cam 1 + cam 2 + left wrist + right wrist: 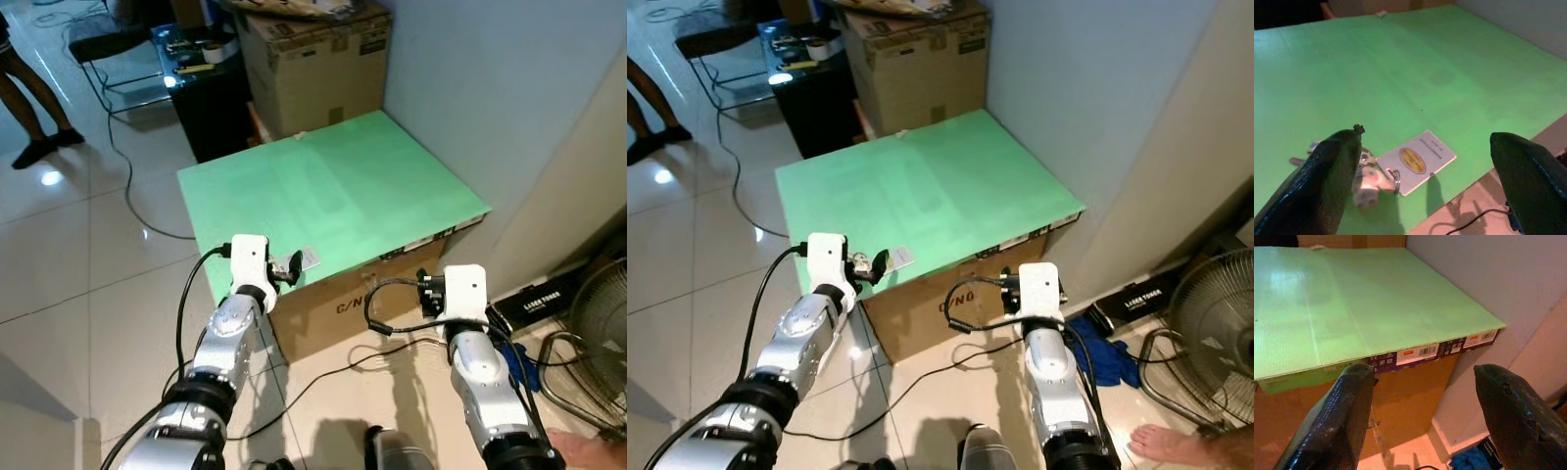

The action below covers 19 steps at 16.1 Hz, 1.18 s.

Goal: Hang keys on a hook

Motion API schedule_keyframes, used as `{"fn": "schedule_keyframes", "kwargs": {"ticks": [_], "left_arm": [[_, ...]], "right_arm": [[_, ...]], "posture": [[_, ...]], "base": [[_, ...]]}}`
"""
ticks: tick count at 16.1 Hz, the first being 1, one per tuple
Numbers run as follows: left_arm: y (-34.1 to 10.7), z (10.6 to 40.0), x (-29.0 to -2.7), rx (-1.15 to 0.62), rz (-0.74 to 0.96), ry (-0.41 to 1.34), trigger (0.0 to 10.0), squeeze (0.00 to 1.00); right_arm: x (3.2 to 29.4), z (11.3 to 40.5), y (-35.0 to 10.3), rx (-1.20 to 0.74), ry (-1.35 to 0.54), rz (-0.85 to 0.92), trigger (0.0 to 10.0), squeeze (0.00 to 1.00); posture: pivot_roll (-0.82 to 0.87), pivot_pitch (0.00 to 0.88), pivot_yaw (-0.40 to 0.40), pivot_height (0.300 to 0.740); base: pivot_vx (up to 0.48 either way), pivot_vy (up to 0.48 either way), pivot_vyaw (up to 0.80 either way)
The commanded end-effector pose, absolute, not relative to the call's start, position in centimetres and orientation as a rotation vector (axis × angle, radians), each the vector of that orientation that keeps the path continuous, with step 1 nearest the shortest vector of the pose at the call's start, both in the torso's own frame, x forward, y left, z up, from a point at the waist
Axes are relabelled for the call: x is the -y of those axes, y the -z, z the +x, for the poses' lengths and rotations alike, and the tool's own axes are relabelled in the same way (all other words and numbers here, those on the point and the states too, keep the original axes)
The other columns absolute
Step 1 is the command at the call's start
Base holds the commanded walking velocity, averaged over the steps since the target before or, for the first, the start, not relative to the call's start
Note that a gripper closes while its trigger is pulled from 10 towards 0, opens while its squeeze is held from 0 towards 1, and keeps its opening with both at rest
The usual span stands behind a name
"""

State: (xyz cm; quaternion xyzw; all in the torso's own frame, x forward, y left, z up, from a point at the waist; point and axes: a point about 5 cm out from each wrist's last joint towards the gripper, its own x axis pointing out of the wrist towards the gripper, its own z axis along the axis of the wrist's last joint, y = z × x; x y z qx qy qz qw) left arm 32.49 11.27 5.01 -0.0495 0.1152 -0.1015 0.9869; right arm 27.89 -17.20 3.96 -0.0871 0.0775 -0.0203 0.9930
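The left tool (1420,161) hangs right over the near left corner of the green board (343,186), fingers spread wide with nothing between them. Just beyond the left finger (1317,181) lie the keys (1364,174), a small bunch flat on the board, joined by a ring to a pale card tag (1418,160) with a yellow oval on it; the tag sits close to the board's near edge. The tool is above them, not touching as far as the wrist view shows. The board tops a brown cardboard box (338,308) that serves as the desk, set against a pale wall (490,88). Over on the right, the right tool (1420,426) is held about as high, in front of the box's near right side, its two fingers also wide apart and empty, looking at the board's near edge with barcode labels under it. A second cardboard box (313,64) stands at the far side, a fan (598,323) shows at the right edge, and a person's legs (29,98) stand far left on the tiled floor (69,255).
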Motion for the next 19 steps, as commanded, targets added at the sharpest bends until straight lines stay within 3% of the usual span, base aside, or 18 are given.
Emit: {"fn": "schedule_keyframes", "kwargs": {"ticks": [1,9,12,14,17,19], "left_arm": [[-5.2,32.8,-11.3,-0.227,-0.094,0.196,10.0,0.00],[-4.1,32.9,-10.6,-0.315,-0.082,0.177,10.0,0.00],[-3.5,32.0,-7.8,-0.350,-0.090,0.318,10.0,0.00],[-3.2,31.9,-7.2,-0.371,-0.071,0.323,10.0,0.00],[-3.9,32.8,-8.0,-0.357,-0.025,0.235,10.0,0.00],[-5.3,33.8,-9.0,-0.288,-0.084,0.188,10.0,0.00]], "right_arm": [[16.8,27.9,-4.3,-0.140,0.027,-0.177,10.0,0.00],[16.9,26.2,-4.3,-0.137,0.020,-0.195,10.0,0.00],[17.1,25.3,-4.2,-0.153,0.014,-0.203,10.0,0.00],[16.9,25.0,-4.4,-0.153,0.009,-0.202,10.0,0.00],[15.4,24.3,-5.6,-0.118,-0.093,-0.201,10.0,0.00],[14.1,23.9,-6.8,-0.059,-0.169,-0.218,10.0,0.00]], "posture": [[-0.31,0.089,0.114,0.740],[-0.36,0.138,0.116,0.740],[-0.36,0.191,0.109,0.740],[-0.37,0.218,0.110,0.740],[-0.39,0.253,0.112,0.740],[-0.40,0.251,0.127,0.740]], "base": [[0.000,0.000,0.00],[0.000,0.000,0.00],[0.000,0.000,0.00],[0.000,0.000,0.00],[0.000,0.000,0.00],[0.000,0.000,0.00]]}}
